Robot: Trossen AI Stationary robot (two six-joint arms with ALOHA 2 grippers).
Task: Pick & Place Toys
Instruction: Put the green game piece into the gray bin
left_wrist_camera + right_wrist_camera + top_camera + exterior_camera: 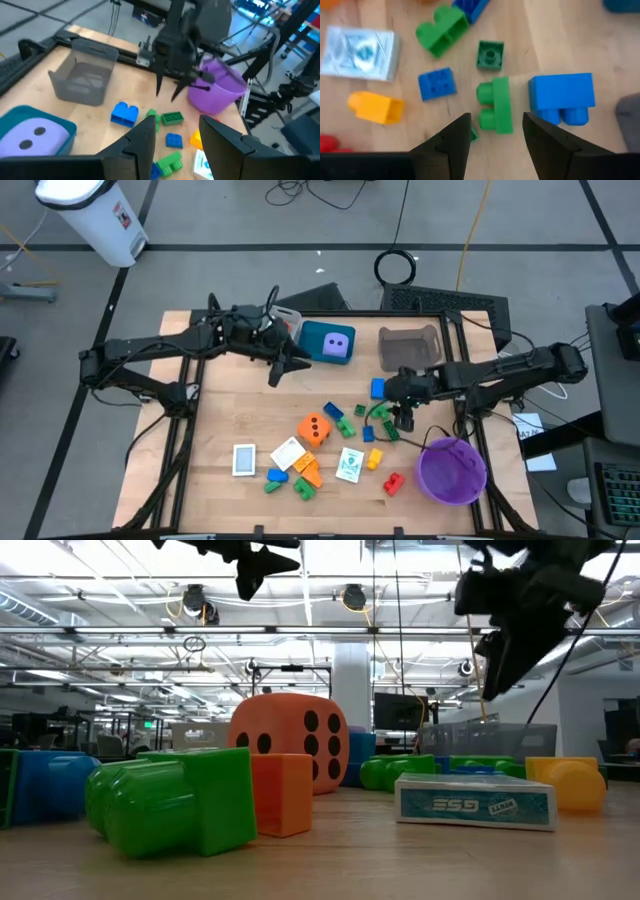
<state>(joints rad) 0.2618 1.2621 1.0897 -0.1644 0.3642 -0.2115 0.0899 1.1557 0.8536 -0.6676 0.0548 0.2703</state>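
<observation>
**A:** Where is the right gripper (pixel 403 418)?

**B:** Above the table right of centre, fingers spread and empty. The right wrist view shows a green brick (pixel 496 105) lying flat on the wood just ahead of the gap between them, its long axis running straight away from the fingers, its two studs pointing sideways toward a small blue brick (pixel 436 83).

**A:** Around it?

**B:** A bigger blue brick (pixel 562 98) lies just beside it on the other side, and a small green square brick (pixel 490 54) lies beyond. The orange die (pixel 315 429) sits near mid-table, the purple die (pixel 339 346) in the teal tray (pixel 318 332).

**A:** The left gripper (pixel 290 363)?

**B:** Raised near the teal tray, fingers parted, holding nothing
</observation>
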